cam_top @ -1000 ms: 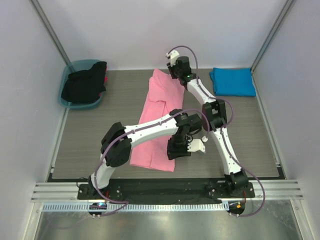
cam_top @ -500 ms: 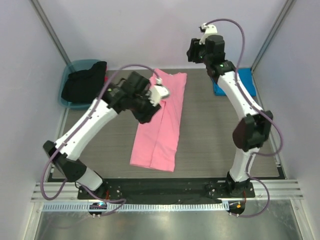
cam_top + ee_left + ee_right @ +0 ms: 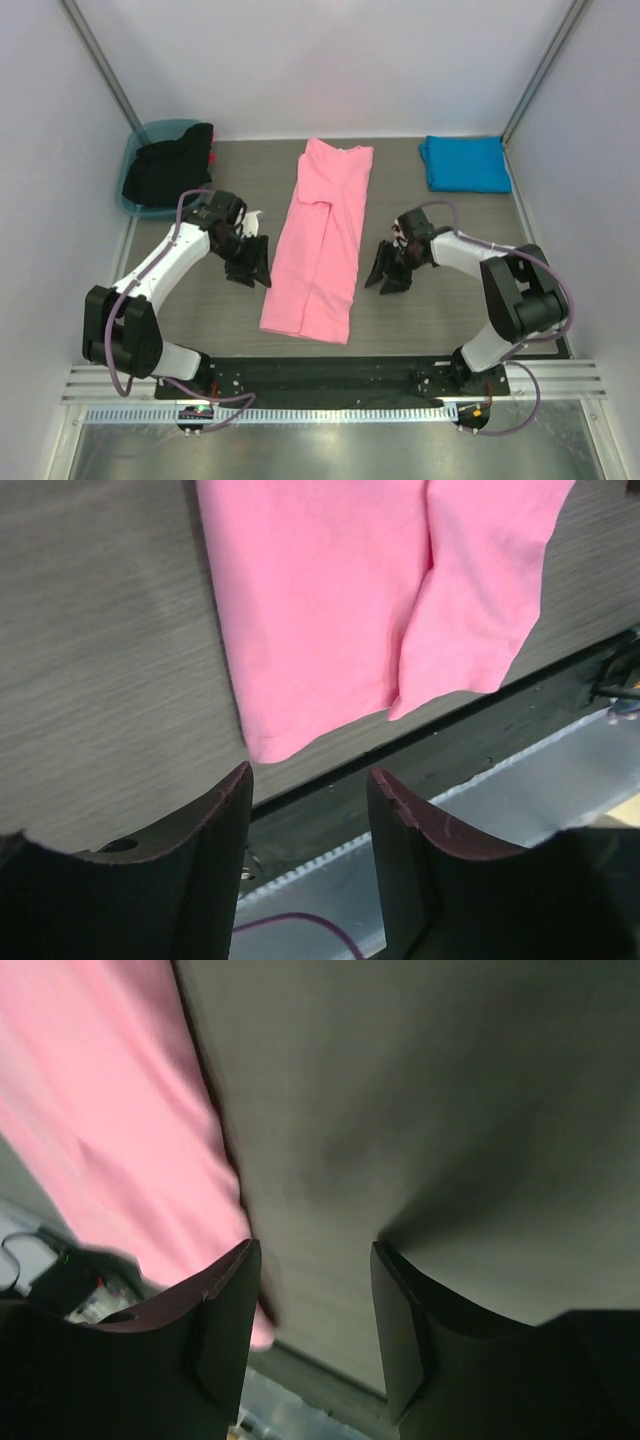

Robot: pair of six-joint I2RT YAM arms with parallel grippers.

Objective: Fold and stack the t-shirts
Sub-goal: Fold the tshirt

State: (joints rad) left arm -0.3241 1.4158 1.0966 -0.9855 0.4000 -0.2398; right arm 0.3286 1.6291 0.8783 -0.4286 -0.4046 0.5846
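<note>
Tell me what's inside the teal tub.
A heap of black cloth fills the tub, draping over its rim. Whatever lies beneath the cloth is hidden.

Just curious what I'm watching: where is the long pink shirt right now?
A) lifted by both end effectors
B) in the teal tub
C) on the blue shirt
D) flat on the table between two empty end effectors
D: the pink shirt lies flat, with the left end effector and right end effector open on either side, holding nothing.

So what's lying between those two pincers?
The pink t-shirt, folded into a long strip, lies flat between the left pincer and the right pincer; the top view shows it.
</note>
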